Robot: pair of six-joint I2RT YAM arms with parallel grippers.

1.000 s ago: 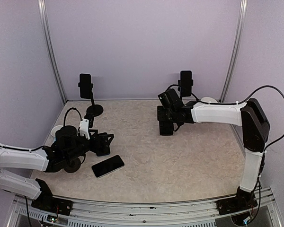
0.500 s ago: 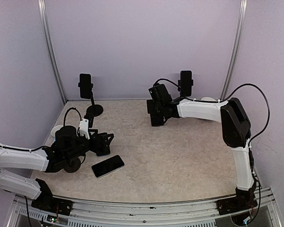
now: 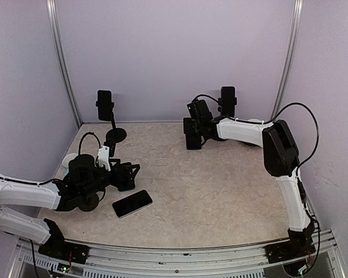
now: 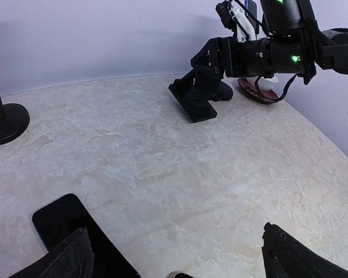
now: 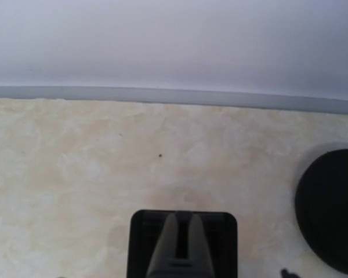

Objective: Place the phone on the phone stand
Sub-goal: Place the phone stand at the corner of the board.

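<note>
Right fingers point(image 5: 178, 246) swung back toward the wall point(image 3: 162, 58), clamped on a phone point(image 3: 192, 141). The second phone point(image 3: 131, 203) lies flat on the desk point(image 3: 220, 191) just beside the wide-open left fingers point(image 3: 127, 172).

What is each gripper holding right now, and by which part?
Right gripper clamps a black phone by its upper end. Left gripper is open, holding nothing; a second phone lies flat near it.

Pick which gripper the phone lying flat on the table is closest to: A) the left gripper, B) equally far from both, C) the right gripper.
A: in the top view the phone lies just beside the left gripper at the near left, while the right gripper, clamped on a dark slab, is far back by the wall.
</note>
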